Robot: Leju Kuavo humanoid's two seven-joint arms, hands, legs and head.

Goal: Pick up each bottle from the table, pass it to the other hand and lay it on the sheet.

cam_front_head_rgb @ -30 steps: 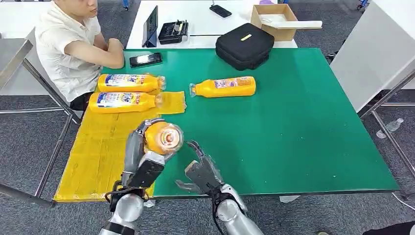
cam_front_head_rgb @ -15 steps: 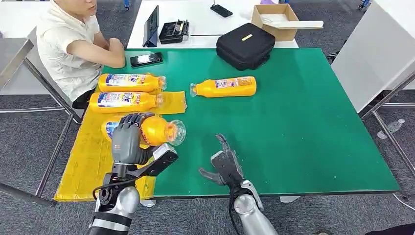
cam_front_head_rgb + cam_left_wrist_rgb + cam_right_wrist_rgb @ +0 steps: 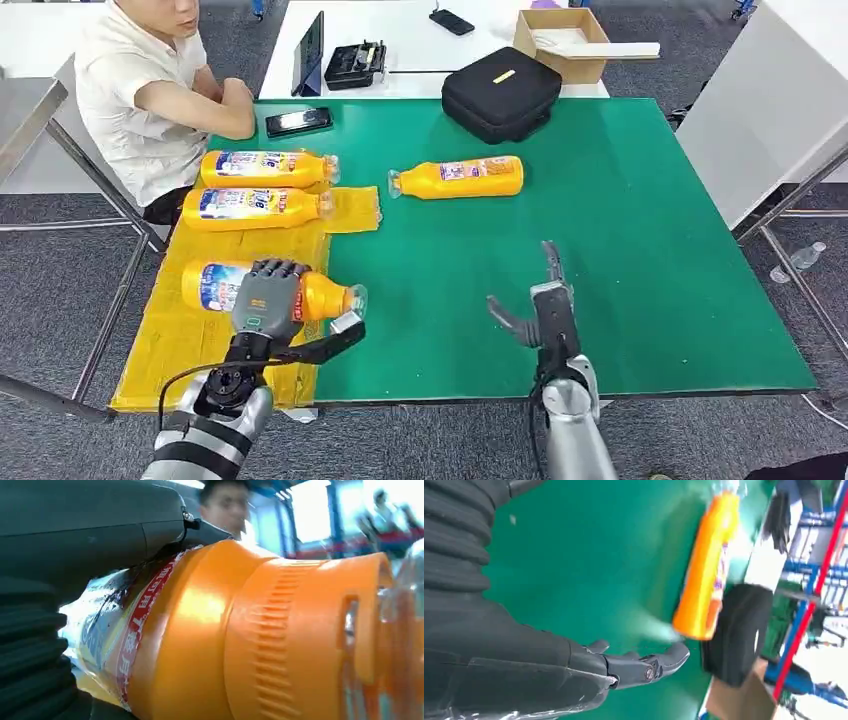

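My left hand (image 3: 265, 305) grips an orange bottle (image 3: 215, 286) that lies low over the yellow sheet (image 3: 190, 340), cap end toward the green table. In the left wrist view the same bottle (image 3: 240, 640) sits against my dark fingers (image 3: 100, 525). Two more orange bottles (image 3: 265, 169) (image 3: 252, 207) lie on the sheet at its far end. One orange bottle (image 3: 457, 178) lies on the green table (image 3: 620, 260), also in the right wrist view (image 3: 706, 575). My right hand (image 3: 540, 312) hovers open near the front edge, fingers (image 3: 644, 666) extended, holding nothing.
A person in a white shirt (image 3: 140, 95) sits at the far left corner, arm on the table. A phone (image 3: 297, 121) and a black case (image 3: 498, 92) lie at the back. Behind stand a white table and a cardboard box (image 3: 562, 42).
My left hand has lowered the bottle from upright in front of me down toward the sheet, turning it flat. My right hand has moved right, away from the bottle.
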